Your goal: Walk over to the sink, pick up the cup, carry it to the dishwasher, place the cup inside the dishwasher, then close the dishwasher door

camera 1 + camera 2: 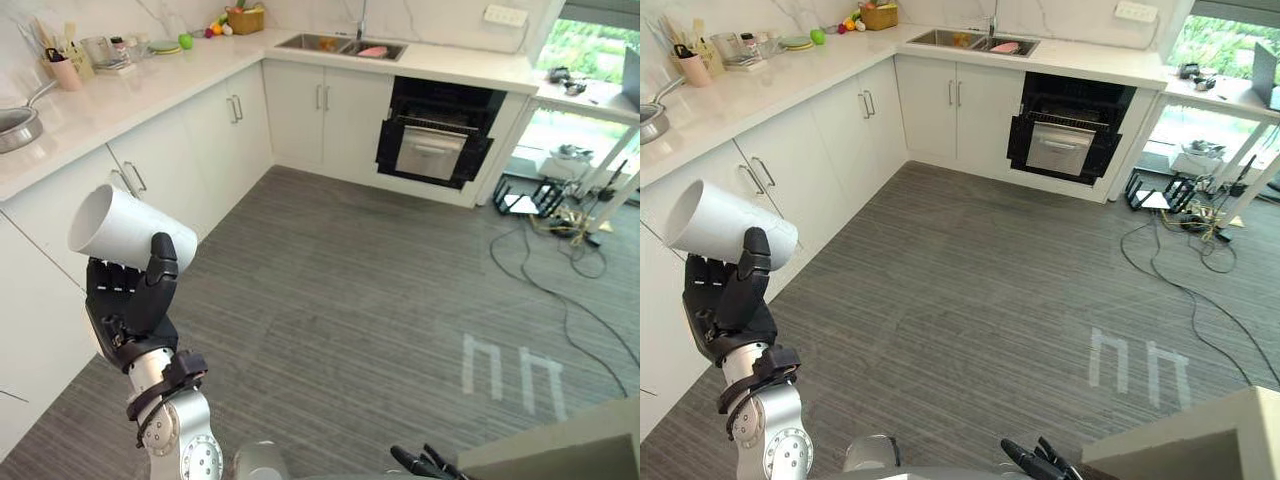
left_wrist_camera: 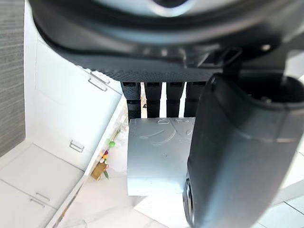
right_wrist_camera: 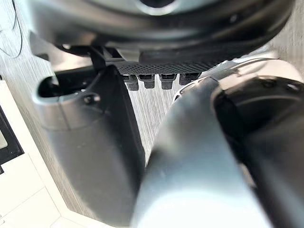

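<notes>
One white cup (image 1: pixel 125 232) is held tilted on its side in the left hand (image 1: pixel 130 300), whose fingers and thumb are curled round it. One dishwasher (image 1: pixel 437 135) and one two-basin sink (image 1: pixel 318 43) are seen well apart from it. The right hand is open and empty.

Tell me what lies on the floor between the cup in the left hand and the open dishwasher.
Nothing: in the left eye view the grey floor between the cup, held by the left hand, and the dishwasher is bare.
</notes>
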Available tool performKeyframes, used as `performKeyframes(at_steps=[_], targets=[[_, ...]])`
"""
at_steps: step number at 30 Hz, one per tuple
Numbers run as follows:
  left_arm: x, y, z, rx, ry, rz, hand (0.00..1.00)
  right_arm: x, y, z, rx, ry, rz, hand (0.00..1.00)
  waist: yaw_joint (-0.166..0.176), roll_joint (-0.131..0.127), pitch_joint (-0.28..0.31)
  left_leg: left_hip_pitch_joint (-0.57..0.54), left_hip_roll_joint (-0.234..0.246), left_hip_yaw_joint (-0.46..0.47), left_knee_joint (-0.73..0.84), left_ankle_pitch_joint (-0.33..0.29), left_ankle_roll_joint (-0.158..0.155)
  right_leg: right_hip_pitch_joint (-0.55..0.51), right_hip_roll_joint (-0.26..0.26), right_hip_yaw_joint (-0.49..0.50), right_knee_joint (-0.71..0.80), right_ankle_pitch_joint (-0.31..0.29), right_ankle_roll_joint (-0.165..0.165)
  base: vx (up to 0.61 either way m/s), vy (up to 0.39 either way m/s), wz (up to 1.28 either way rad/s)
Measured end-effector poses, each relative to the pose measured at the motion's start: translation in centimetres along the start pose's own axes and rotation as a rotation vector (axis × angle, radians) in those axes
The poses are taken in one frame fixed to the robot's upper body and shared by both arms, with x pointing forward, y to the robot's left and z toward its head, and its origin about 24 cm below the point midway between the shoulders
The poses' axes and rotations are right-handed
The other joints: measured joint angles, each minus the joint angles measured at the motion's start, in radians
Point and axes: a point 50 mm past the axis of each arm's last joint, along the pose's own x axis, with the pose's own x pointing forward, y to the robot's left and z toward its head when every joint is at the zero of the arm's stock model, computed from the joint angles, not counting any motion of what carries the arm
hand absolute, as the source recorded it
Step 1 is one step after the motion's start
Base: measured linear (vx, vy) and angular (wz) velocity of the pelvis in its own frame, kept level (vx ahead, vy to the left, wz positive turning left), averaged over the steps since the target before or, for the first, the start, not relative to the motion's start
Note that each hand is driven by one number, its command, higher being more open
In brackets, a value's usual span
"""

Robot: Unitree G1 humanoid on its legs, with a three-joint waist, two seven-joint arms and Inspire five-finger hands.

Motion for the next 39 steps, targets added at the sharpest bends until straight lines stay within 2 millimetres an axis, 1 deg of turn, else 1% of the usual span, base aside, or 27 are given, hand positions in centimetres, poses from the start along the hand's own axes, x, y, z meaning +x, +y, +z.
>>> performKeyframes(at_steps=[2, 3, 4, 5, 6, 8, 9, 10, 11, 13, 14, 17, 18, 20, 21, 22, 23, 24, 26, 27, 28, 29, 31, 33, 36, 38, 39], targets=[[-0.3, 1.9, -1.1, 0.043, 0.028, 0.074, 0.00, -0.1, -0.3, -0.2, -0.002, 0.012, -0.013, 1.00, 0.006, 0.010, -0.012, -0.007, -0.010, 0.040, 0.116, 0.029, 0.004, 0.059, -0.014, 0.068, 0.010, -0.030, 0.036, 0.33, 0.294, -0.31], [-0.2, 2.1, -1.2, 0.050, 0.031, 0.076, 0.00, -0.1, -0.1, -0.5, 0.008, 0.016, -0.010, 1.00, 0.000, -0.010, -0.017, -0.021, -0.029, 0.037, 0.156, 0.030, 0.010, 0.052, -0.031, 0.080, 0.069, -0.059, 0.057, 0.38, 0.249, 0.16], [-0.1, 2.3, -1.6, 0.059, 0.043, 0.080, 0.00, -0.2, 0.0, -1.4, 0.035, 0.041, -0.025, 1.00, -0.006, -0.050, -0.037, -0.047, -0.083, 0.040, 0.239, -0.020, 0.051, 0.058, -0.098, 0.068, 0.087, -0.130, 0.088, 0.38, 0.270, 0.31], [-0.3, 2.4, -2.2, 0.059, 0.073, 0.085, 0.00, -0.5, -0.3, -2.5, 0.075, 0.074, -0.059, 1.00, -0.006, -0.083, -0.067, -0.049, -0.133, 0.059, 0.273, -0.071, 0.070, 0.075, -0.149, 0.063, 0.082, -0.147, 0.099, 0.37, 0.269, 0.25], [-0.2, 2.3, -2.5, 0.056, 0.085, 0.084, 0.00, -0.6, -0.4, -2.7, 0.092, 0.079, -0.070, 1.00, -0.006, -0.088, -0.076, -0.050, -0.149, 0.065, 0.283, -0.092, 0.083, 0.075, -0.165, 0.066, 0.121, -0.145, 0.103, 0.39, 0.253, 0.21], [0.6, 0.9, -2.8, 0.027, 0.094, 0.030, 0.00, -0.6, -0.7, -2.3, 0.142, 0.031, -0.085, 1.00, -0.004, -0.093, -0.078, -0.013, -0.192, 0.073, 0.311, -0.157, 0.112, -0.016, -0.228, 0.100, 0.380, -0.099, 0.124, 0.46, 0.334, 0.13], [0.8, 0.5, -2.8, 0.022, 0.092, 0.015, 0.00, -0.6, -0.7, -2.2, 0.155, 0.014, -0.088, 1.00, -0.001, -0.091, -0.075, 0.006, -0.205, 0.077, 0.302, -0.169, 0.120, -0.057, -0.248, 0.104, 0.469, -0.070, 0.115, 0.37, 0.288, -0.01], [1.1, 0.1, -2.8, 0.028, 0.097, -0.019, 0.00, -0.5, -0.6, -1.8, 0.160, -0.028, -0.088, 1.00, -0.011, -0.092, -0.074, 0.076, -0.227, 0.082, 0.246, -0.174, 0.128, -0.134, -0.273, 0.143, 0.634, 0.060, 0.096, 0.29, 0.172, -0.05], [1.2, -0.4, -2.8, 0.046, 0.102, -0.067, 0.00, -0.4, -0.2, -1.4, 0.149, -0.058, -0.068, 1.00, -0.025, -0.086, -0.073, 0.153, -0.230, 0.077, 0.172, -0.171, 0.132, -0.191, -0.246, 0.177, 0.755, 0.075, 0.091, 0.35, 0.174, -0.04], [1.3, -1.6, -2.4, 0.047, 0.092, -0.156, 0.00, 0.0, 0.9, -1.3, 0.132, -0.084, -0.018, 1.00, -0.044, -0.083, -0.075, 0.249, -0.217, 0.071, 0.066, -0.155, 0.131, -0.277, -0.173, 0.148, 0.808, -0.012, 0.044, 0.44, 0.143, -0.01], [1.3, -2.9, -2.4, 0.030, 0.082, -0.221, 0.00, 0.1, 1.6, -1.3, 0.134, -0.099, 0.003, 1.00, -0.047, -0.082, -0.075, 0.289, -0.205, 0.071, 0.017, -0.152, 0.125, -0.340, -0.124, 0.106, 0.771, -0.052, 0.029, 0.41, 0.053, 0.01], [1.2, -5.2, -3.0, -0.023, 0.092, -0.297, 0.00, 0.3, 2.4, -1.6, 0.128, -0.094, 0.029, 1.00, -0.052, -0.061, -0.059, 0.382, -0.171, 0.071, -0.035, -0.159, 0.102, -0.430, -0.033, 0.033, 0.600, -0.070, 0.004, 0.47, -0.021, 0.03], [1.1, -5.9, -3.3, -0.050, 0.098, -0.310, 0.00, 0.4, 2.4, -0.9, 0.131, -0.120, 0.048, 1.00, -0.067, -0.039, -0.045, 0.432, -0.143, 0.069, -0.051, -0.179, 0.087, -0.451, 0.027, 0.029, 0.464, -0.054, -0.009, 0.55, -0.072, 0.24], [1.0, -6.8, -3.4, -0.078, 0.103, -0.342, 0.00, 0.5, 2.9, -0.5, 0.103, -0.123, 0.074, 1.00, -0.086, -0.039, -0.042, 0.472, -0.125, 0.053, -0.043, -0.211, 0.058, -0.467, 0.093, 0.088, 0.240, 0.039, -0.016, 0.56, -0.111, 0.45], [0.7, -7.1, -3.6, -0.085, 0.113, -0.373, 0.00, 0.3, 2.9, -1.2, 0.097, -0.099, 0.073, 1.00, -0.091, -0.059, -0.046, 0.499, -0.135, 0.029, -0.012, -0.245, 0.038, -0.465, 0.084, 0.105, 0.192, 0.127, -0.038, 0.63, -0.205, 0.74], [0.3, -7.0, -3.8, -0.092, 0.124, -0.383, 0.00, 0.3, 3.0, -1.2, 0.103, -0.094, 0.066, 1.00, -0.102, -0.063, -0.050, 0.530, -0.133, 0.008, 0.032, -0.295, 0.010, -0.461, 0.069, 0.104, 0.265, 0.220, -0.102, 0.74, -0.242, 0.69], [0.0, -7.0, -4.1, -0.103, 0.140, -0.371, 0.00, 0.3, 2.3, -0.5, 0.105, -0.108, 0.059, 1.00, -0.101, -0.027, -0.042, 0.539, -0.101, 0.008, 0.053, -0.311, 0.002, -0.457, 0.086, 0.088, 0.309, 0.180, -0.107, 0.60, -0.206, 0.46], [-0.2, -7.2, -4.2, -0.113, 0.146, -0.372, 0.00, 0.4, 1.9, 0.2, 0.064, -0.108, 0.051, 1.00, -0.094, -0.001, -0.040, 0.538, -0.079, 0.008, 0.087, -0.308, 0.004, -0.460, 0.100, 0.074, 0.353, 0.127, -0.115, 0.51, -0.197, 0.20], [-0.4, -7.6, -4.1, -0.124, 0.146, -0.395, 0.00, 0.8, 1.8, 1.0, -0.011, -0.090, 0.004, 1.00, -0.089, 0.010, -0.045, 0.496, -0.034, -0.019, 0.220, -0.241, 0.025, -0.436, 0.118, 0.034, 0.398, 0.018, -0.132, 0.52, -0.279, 0.30], [-0.5, -7.8, -4.1, -0.133, 0.148, -0.398, 0.00, 0.8, 1.7, 1.1, -0.013, -0.090, -0.013, 1.00, -0.081, 0.012, -0.037, 0.449, -0.010, -0.030, 0.351, -0.192, 0.021, -0.402, 0.134, 0.025, 0.384, -0.010, -0.143, 0.53, -0.314, 0.20], [-0.8, -8.2, -4.3, -0.145, 0.162, -0.413, 0.00, 0.7, 1.5, 1.1, -0.014, -0.090, -0.038, 1.00, -0.070, 0.019, -0.029, 0.339, 0.030, -0.047, 0.586, -0.078, -0.002, -0.346, 0.161, 0.018, 0.346, -0.027, -0.153, 0.42, -0.240, 0.08], [-0.9, -8.3, -4.3, -0.147, 0.166, -0.418, 0.00, 0.7, 1.4, 1.2, -0.017, -0.089, -0.048, 1.00, -0.067, 0.024, -0.024, 0.281, 0.046, -0.051, 0.701, -0.059, -0.016, -0.312, 0.175, 0.014, 0.318, -0.029, -0.156, 0.32, -0.157, 0.10], [-1.5, -8.5, -4.4, -0.150, 0.192, -0.434, 0.00, 0.6, 1.4, 1.2, -0.039, -0.082, -0.057, 1.00, -0.064, 0.023, -0.020, 0.122, 0.064, -0.009, 0.906, -0.086, 0.008, -0.180, 0.205, 0.009, 0.201, -0.030, -0.158, 0.38, -0.132, 0.08], [-1.7, -8.8, -3.9, -0.163, 0.183, -0.452, 0.00, 0.1, 0.9, 0.8, -0.044, -0.084, -0.063, 1.00, -0.042, 0.020, -0.030, 0.032, 0.063, 0.058, 0.858, -0.141, 0.034, -0.103, 0.217, 0.015, 0.126, -0.029, -0.156, 0.46, -0.115, -0.09], [-1.2, -8.9, -2.8, -0.175, 0.133, -0.459, 0.00, 0.0, 0.7, 0.7, -0.077, -0.075, -0.060, 1.00, -0.014, 0.013, -0.042, -0.005, 0.046, 0.169, 0.517, -0.197, 0.051, -0.010, 0.206, 0.055, 0.055, -0.031, -0.153, 0.54, -0.015, -0.27], [-1.1, -8.7, -2.7, -0.169, 0.128, -0.459, 0.00, 0.4, 1.2, 1.7, -0.088, -0.111, -0.032, 1.00, 0.005, -0.008, -0.040, -0.013, -0.044, 0.125, 0.172, -0.112, 0.065, 0.023, 0.156, 0.104, 0.029, -0.051, -0.119, 0.46, 0.121, -0.44], [-1.3, -8.6, -2.9, -0.167, 0.138, -0.460, 0.00, 0.5, 1.3, 1.9, -0.089, -0.116, -0.027, 1.00, 0.012, -0.010, -0.041, -0.015, -0.061, 0.096, 0.128, -0.073, 0.060, 0.031, 0.143, 0.119, 0.027, -0.059, -0.106, 0.41, 0.192, -0.58]])
